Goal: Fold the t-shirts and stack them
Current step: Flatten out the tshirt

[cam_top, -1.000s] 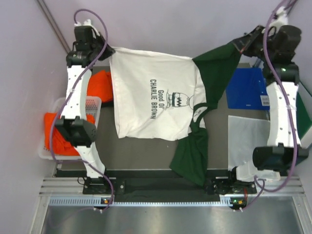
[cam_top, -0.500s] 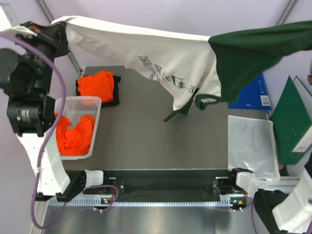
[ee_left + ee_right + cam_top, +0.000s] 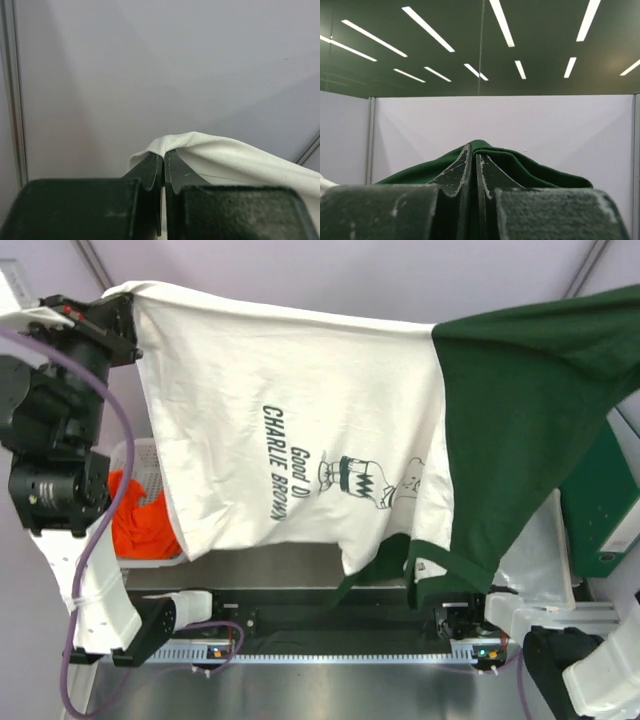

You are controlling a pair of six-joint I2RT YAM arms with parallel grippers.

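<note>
- Charlie Brown t-shirt hangs spread in the air between the two pincers, its white printed front facing the top camera and one dark green sleeve running off towards the right side.
- Left gripper has its jaws pressed together on a white edge of the shirt; in its wrist view the cloth comes out from between the fingertips and drapes away to the right of them.
- Right gripper is likewise clamped tight, with a fold of the dark green cloth pinched between its fingertips and humped over them on both sides.
- From above, the left pincer sits at the shirt's upper left corner; the right pincer lies outside that view, so only its wrist camera shows the grip.
- Below the line between the pincers the shirt's lower hem and the green collar hang down over the table; whether they touch it I cannot tell.
- Orange shirts lie bunched in the mesh basket, below the left pincer and partly hidden by the white cloth; probably more than one, though the view is too blocked to count.
- Green folder shows at the right edge, below the held sleeve.
</note>
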